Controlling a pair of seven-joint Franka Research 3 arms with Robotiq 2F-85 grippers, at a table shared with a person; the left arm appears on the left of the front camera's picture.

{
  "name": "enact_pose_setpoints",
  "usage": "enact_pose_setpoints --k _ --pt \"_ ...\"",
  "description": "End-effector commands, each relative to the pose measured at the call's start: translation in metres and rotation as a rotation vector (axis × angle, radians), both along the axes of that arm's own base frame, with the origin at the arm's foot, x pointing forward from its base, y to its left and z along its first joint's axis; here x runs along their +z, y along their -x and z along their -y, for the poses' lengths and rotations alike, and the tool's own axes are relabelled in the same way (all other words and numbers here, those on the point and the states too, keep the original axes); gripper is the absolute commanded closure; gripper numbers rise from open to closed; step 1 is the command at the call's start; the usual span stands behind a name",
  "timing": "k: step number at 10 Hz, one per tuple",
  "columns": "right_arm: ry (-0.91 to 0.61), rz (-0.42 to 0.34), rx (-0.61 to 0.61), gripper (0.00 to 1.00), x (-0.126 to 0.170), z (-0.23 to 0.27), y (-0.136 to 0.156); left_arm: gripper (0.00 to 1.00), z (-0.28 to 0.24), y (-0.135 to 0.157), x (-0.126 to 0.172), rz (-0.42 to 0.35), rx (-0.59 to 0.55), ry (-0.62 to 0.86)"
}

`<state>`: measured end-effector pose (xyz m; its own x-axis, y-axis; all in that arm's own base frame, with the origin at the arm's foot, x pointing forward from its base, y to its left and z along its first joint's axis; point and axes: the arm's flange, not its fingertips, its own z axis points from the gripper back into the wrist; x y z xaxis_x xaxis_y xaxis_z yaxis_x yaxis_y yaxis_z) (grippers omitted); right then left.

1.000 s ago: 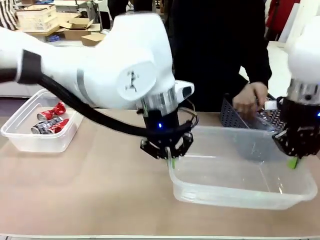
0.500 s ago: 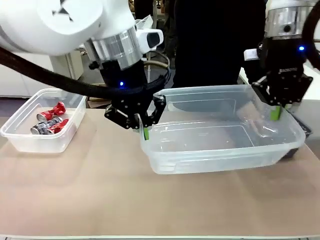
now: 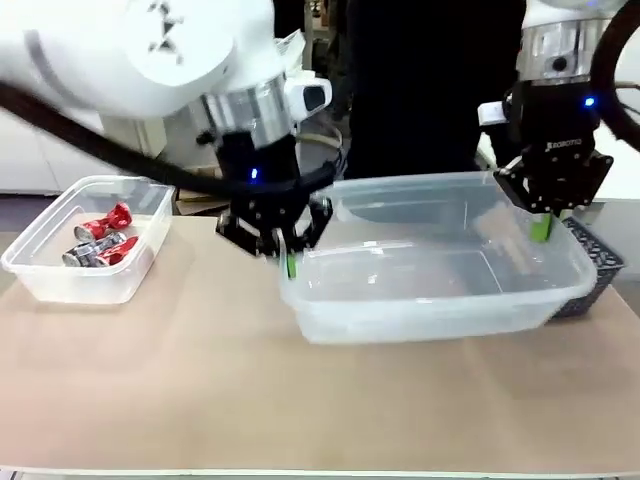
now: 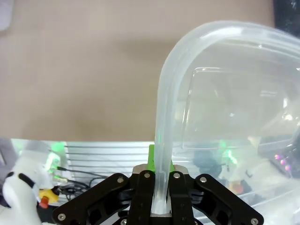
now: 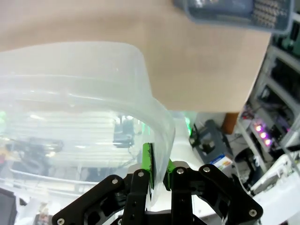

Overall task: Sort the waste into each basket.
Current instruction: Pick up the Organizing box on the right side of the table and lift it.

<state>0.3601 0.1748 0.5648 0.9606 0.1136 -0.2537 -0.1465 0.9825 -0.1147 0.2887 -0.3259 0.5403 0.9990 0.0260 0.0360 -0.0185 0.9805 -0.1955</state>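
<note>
Left gripper (image 3: 290, 265) and right gripper (image 3: 541, 228) of mine each pinch an opposite rim of the big clear tub (image 3: 440, 305), holding it between them, raised off the table (image 3: 200, 400) and further to my left than a second ago, while the smaller tub (image 3: 45, 280) with its red-and-silver cans (image 3: 100, 240) sits unmoved well to its left.

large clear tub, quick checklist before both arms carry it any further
1. left gripper shut on the large clear tub rim: ok
2. right gripper shut on the opposite rim: ok
3. Tub held roughly level between the arms: ok
4. Tub's right end apart from the dark grey basket: cannot tell, they overlap in the front view
5. small clear tub with red cans well off to the left: ok
</note>
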Motion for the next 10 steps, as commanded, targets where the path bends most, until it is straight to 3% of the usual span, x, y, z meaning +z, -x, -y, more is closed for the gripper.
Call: enact_pose_setpoints --k 1,3,4,7,10 --pt "0.001 -0.007 0.059 0.94 -0.003 -0.044 -0.057 0.96 -0.022 -0.047 0.03 0.063 0.129 -0.048" --pt "-0.07 -0.003 0.019 0.94 -0.012 -0.062 -0.089 0.96 -0.057 -0.062 0.03 0.057 0.202 -0.052" --pt "-0.103 -0.047 0.03 0.94 -0.016 -0.072 -0.091 0.96 -0.076 -0.066 0.028 0.074 0.217 -0.049" --pt "-0.193 -0.085 0.035 0.94 -0.008 -0.07 -0.073 0.96 -0.111 -0.082 -0.002 0.072 0.247 -0.033" --pt "-0.158 -0.13 -0.047 0.94 -0.004 -0.059 -0.048 0.96 -0.118 -0.082 -0.011 0.036 0.16 0.038"
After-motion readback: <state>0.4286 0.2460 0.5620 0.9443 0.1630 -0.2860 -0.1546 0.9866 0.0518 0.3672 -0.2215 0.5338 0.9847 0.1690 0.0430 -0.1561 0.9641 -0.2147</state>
